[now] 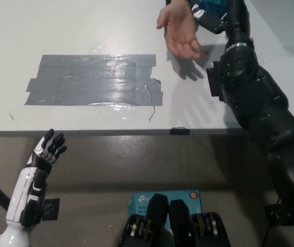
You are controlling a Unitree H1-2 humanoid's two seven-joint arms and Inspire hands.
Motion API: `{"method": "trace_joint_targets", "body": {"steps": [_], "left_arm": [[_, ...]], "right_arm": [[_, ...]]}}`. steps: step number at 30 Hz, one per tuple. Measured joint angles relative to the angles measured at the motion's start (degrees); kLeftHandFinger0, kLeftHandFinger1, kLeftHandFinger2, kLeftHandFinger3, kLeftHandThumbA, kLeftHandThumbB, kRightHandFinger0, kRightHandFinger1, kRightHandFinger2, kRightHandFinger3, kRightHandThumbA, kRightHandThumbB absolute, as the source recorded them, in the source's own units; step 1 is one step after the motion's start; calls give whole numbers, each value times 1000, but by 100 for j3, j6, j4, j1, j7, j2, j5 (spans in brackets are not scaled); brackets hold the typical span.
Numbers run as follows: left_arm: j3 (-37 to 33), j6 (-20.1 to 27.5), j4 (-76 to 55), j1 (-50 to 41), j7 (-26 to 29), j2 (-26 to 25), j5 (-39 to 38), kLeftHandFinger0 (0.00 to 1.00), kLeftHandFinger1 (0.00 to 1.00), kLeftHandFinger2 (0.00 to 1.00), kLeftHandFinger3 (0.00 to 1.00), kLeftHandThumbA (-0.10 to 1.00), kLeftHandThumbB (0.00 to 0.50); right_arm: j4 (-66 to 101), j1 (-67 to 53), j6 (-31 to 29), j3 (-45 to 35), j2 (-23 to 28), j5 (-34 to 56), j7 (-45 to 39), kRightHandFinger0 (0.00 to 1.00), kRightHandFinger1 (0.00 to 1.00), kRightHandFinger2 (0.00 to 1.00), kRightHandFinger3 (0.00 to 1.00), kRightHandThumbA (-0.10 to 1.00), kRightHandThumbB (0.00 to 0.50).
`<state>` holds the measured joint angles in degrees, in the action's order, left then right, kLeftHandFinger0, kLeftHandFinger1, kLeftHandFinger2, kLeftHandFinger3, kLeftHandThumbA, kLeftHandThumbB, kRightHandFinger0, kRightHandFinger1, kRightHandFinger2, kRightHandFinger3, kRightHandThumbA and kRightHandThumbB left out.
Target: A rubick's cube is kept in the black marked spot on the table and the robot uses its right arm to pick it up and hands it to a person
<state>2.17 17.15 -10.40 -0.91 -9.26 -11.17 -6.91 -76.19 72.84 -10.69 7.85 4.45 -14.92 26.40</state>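
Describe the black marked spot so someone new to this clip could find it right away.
Start at the white table and its large grey duct-tape patch at centre left. Go right, past the person's open palm, to the small black tape square near the front edge, half hidden by the black right arm. It is the only black, compact mark; the other patch is grey and wide.

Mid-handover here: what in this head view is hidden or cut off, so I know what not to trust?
- Right hand: mostly past the top edge, so its grip cannot be confirmed.
- Rubik's cube: only a blue-green sliver at the top edge.
- Black marked spot: mostly covered by the right arm.
- Person's hand: wrist cut off at the top edge; contact with the cube cannot be judged.
- Left hand: resting below the table edge, fully visible.
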Motion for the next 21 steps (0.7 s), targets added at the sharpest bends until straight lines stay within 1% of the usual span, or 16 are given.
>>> {"method": "trace_joint_targets", "body": {"steps": [2,3,4,5,7,9,11,13,14,16,18,19,20,21], "left_arm": [[-5,-1,-3,0,0,0,-5,1000,1000,1000,1000,910,93],[-13,-1,-3,-1,-1,0,-10,1000,1000,1000,1000,910,95],[-16,-1,-3,-1,-1,0,-11,1000,1000,1000,1000,913,97],[-23,-1,-3,0,-1,0,-12,1000,1000,1000,1000,923,103],[-31,-1,-3,0,-1,0,-13,1000,1000,1000,1000,929,104],[-36,-8,-20,0,0,0,-9,1000,1000,1000,1000,929,105],[-39,-14,-42,0,0,-1,-8,1000,1000,1000,1000,926,105],[-44,-20,-81,2,0,0,-9,1000,1000,1000,1000,923,106],[-44,-21,-98,3,-1,0,-10,1000,1000,1000,1000,922,104],[-44,-23,-100,2,0,0,-11,1000,1000,1000,1000,918,105],[-47,-27,-100,5,0,0,-13,1000,1000,1000,1000,918,101],[-49,-34,-100,9,-1,0,-13,1000,1000,1000,1000,919,101],[-50,-36,-100,11,0,-1,-13,1000,1000,1000,1000,919,101],[-52,-38,-100,16,0,-1,-12,1000,1000,1000,1000,919,101]], "right_arm": [[-101,33,0,29,-23,-9,-1,0,490,897,872,-100,206],[-222,64,1,52,-60,-18,-8,0,486,895,868,-100,207],[-258,71,1,58,-76,-20,-10,31,507,917,899,-100,204],[-307,82,1,67,-95,-23,-16,38,509,927,906,-100,210],[-346,87,1,80,-114,-27,-20,17,499,941,925,-100,215],[-383,108,6,107,-146,-34,-26,26,508,946,930,-100,220],[-401,135,6,114,-178,-34,-31,13,508,950,934,-100,217],[-416,187,8,144,-228,-44,-40,30,546,976,970,-100,205],[-417,213,9,170,-252,-53,-42,29,545,975,969,-100,204],[-418,240,16,227,-288,-72,-44,1,520,937,953,-100,190],[-422,253,21,291,-315,-95,-44,0,498,904,912,-100,182],[-427,260,25,354,-355,-114,-44,0,499,904,910,-100,182],[-429,261,26,367,-378,-118,-44,0,507,912,919,-100,168],[-433,261,26,380,-404,-121,-44,0,517,920,931,-100,173]]}}
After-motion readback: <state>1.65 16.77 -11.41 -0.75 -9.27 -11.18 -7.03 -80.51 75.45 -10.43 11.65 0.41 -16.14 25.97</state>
